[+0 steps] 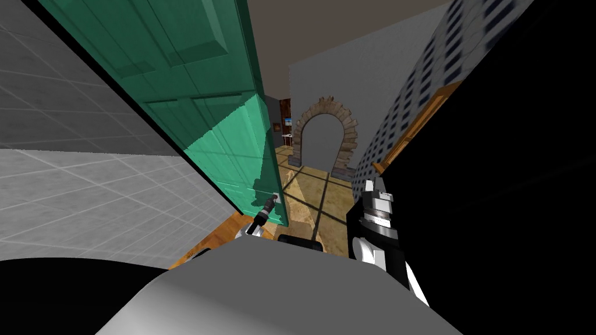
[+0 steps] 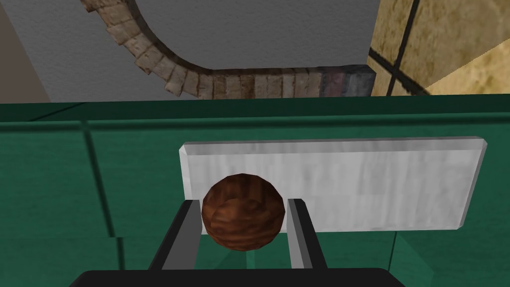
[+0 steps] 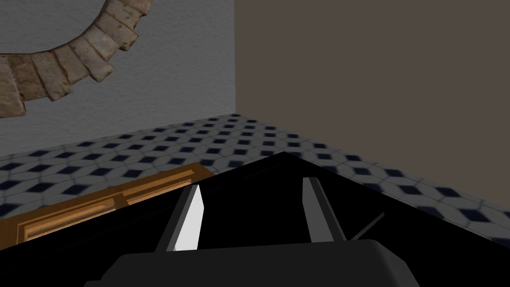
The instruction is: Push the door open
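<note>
A green panelled door (image 1: 233, 139) stands partly swung, its free edge near the middle of the head view. Near that edge it carries a round brown knob (image 2: 243, 224) on a white plate (image 2: 358, 182). My left gripper (image 2: 244, 201) is shut on the knob, one finger pressing each side; in the head view the left gripper (image 1: 271, 202) reaches up to the door's lower edge. My right gripper (image 1: 372, 187) is raised at the right of the opening, apart from the door, and the right gripper (image 3: 253, 183) is open with nothing between its fingers.
Past the door lie a tan tiled floor (image 1: 317, 198) and a stone arch (image 1: 325, 136) in a grey wall. A blue-patterned wall (image 1: 407, 110) with a wooden frame (image 1: 416, 125) runs along the right, beside a black area. A grey tiled wall (image 1: 87, 192) is at my left.
</note>
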